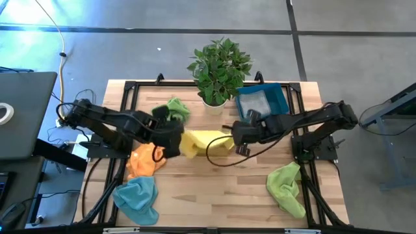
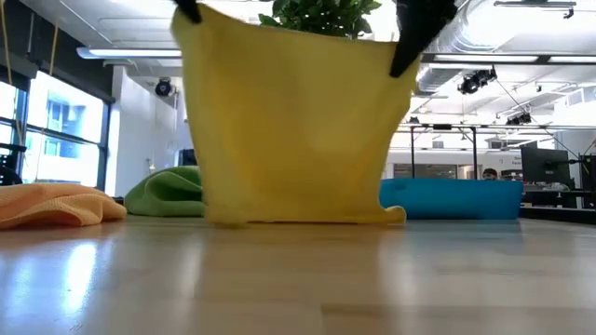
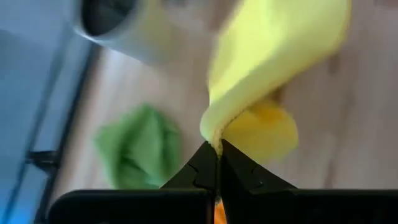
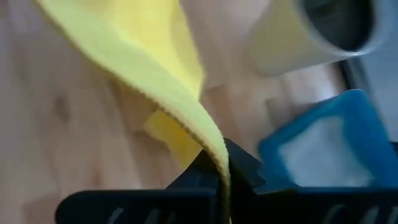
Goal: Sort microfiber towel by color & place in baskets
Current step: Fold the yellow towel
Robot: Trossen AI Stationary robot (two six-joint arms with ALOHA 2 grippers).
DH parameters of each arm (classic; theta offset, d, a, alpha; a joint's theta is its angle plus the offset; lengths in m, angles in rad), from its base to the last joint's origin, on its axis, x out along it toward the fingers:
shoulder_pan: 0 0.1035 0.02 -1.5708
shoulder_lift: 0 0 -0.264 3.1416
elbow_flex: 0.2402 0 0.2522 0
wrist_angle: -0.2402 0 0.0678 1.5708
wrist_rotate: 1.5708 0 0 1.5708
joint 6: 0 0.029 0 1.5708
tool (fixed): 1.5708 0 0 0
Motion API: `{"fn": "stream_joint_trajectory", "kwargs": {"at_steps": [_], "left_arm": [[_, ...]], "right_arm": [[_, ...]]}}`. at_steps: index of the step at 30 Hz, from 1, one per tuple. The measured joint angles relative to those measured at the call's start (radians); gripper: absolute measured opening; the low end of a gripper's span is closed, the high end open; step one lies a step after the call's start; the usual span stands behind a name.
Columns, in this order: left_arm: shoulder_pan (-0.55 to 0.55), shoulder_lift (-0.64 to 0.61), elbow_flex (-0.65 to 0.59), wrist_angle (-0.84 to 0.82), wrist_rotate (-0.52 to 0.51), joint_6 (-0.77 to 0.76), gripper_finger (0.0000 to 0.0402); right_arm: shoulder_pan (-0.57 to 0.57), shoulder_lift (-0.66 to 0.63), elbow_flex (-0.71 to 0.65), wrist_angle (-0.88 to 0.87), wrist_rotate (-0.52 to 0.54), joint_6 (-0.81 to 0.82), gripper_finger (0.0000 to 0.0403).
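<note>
A grey concrete floor [image 1: 364, 26] w/ dark seam lines was seen around the light wood table [image 1: 214, 188]. A dark desk [image 1: 23, 117] stood at one side, w/ a yellow cable [image 1: 63, 45] trailing on the floor nearby. In the low view, tall windows [image 2: 56, 130] were lit by daylight, a white ceiling w/ strip lights [image 2: 140, 53] and exposed ducts [image 2: 484, 37] was shown, and monitors [image 2: 545, 167] were noted far back.
</note>
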Motion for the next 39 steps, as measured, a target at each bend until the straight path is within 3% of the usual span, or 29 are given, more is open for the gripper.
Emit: {"fn": "stream_joint_trajectory", "kwargs": {"at_steps": [2,3,7,9,11,14,16,20,27,32,35,39], "left_arm": [[0.006,0.000,0.031,0.000,-0.008,0.000,0.0000],[0.008,0.000,0.042,0.001,0.035,0.000,0.0000],[0.012,0.002,0.049,0.050,0.474,0.032,0.0000],[0.002,0.001,0.049,0.067,0.602,0.107,0.0000],[-0.013,0.001,0.049,0.066,0.533,0.153,0.0000],[-0.012,0.001,0.049,0.019,0.219,0.120,0.0000],[-0.009,0.001,0.049,-0.021,0.083,0.093,0.0000],[-0.006,0.012,0.049,-0.046,0.062,0.174,0.0000],[0.017,0.014,0.048,-0.062,-0.162,0.333,0.0000],[0.054,0.014,0.048,-0.064,-0.280,0.341,0.0000],[0.075,0.014,0.048,-0.065,-0.272,0.329,0.0000],[0.079,0.014,0.048,-0.072,-0.150,0.247,0.0000]], "right_arm": [[0.000,-0.013,0.000,0.003,0.004,-0.002,0.0000],[-0.002,-0.019,0.000,0.008,-0.059,-0.026,0.0000],[0.001,-0.031,0.000,0.030,-0.528,-0.157,0.0000],[0.006,-0.040,0.000,0.036,-0.602,-0.200,0.0000],[0.004,-0.052,0.000,0.045,-0.492,-0.202,0.0000],[-0.001,-0.056,0.014,0.028,-0.208,-0.144,0.0000],[-0.008,-0.057,0.041,0.023,-0.178,-0.157,0.0000],[-0.007,-0.057,0.097,0.000,-0.219,-0.236,0.0000],[-0.038,-0.058,0.195,-0.108,-0.042,-0.299,0.0000],[-0.078,-0.052,0.198,-0.134,0.064,-0.341,0.0000],[-0.092,-0.047,0.198,-0.168,0.110,-0.321,0.0000],[-0.083,-0.043,0.195,-0.209,0.052,-0.248,0.0000]]}}
